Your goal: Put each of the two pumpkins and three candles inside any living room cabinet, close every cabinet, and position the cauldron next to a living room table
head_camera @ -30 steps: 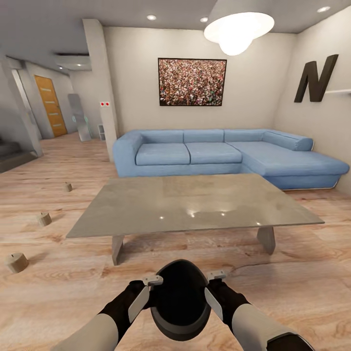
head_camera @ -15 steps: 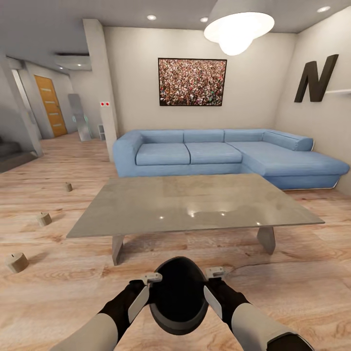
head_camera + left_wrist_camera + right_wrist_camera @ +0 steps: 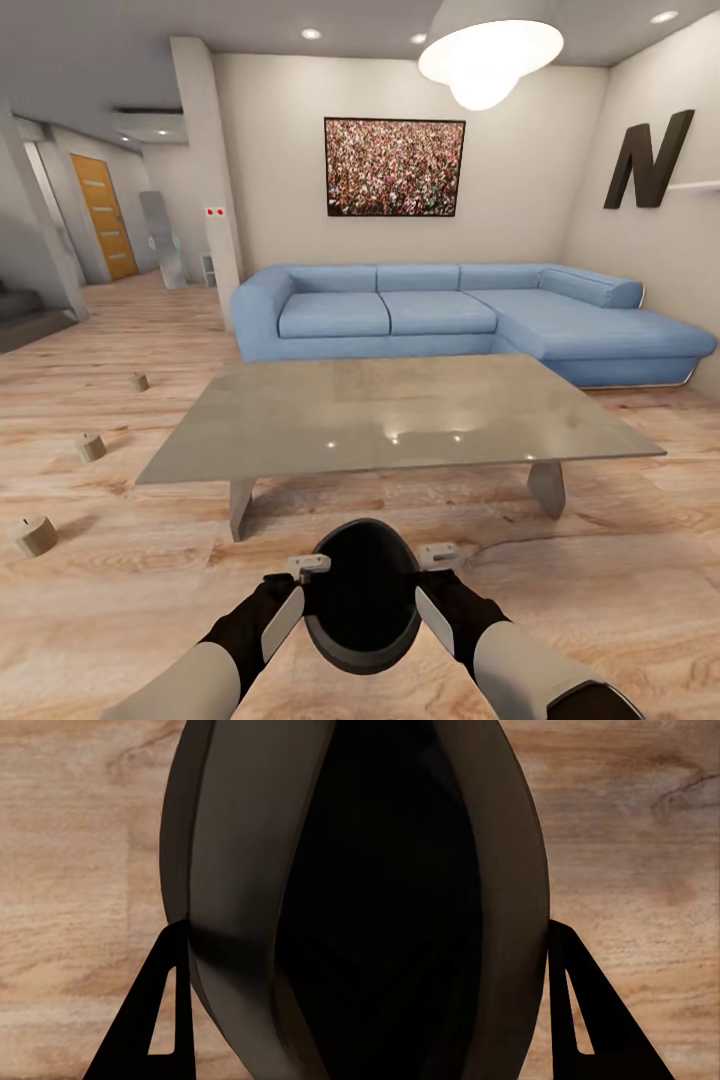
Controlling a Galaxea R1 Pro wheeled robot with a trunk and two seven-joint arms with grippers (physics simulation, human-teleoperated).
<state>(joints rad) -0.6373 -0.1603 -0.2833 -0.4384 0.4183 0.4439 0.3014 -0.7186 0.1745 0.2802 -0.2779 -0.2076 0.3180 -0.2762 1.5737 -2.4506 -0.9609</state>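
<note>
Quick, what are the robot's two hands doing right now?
Left hand: shut on the rim of the cauldron.
Right hand: shut on the cauldron's rim on the other side.

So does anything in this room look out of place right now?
Yes: three stubby tan candles sit scattered on the wooden floor left of the grey glossy coffee table, at and. The black round cauldron, held between both grippers, looks unspilled.
</note>
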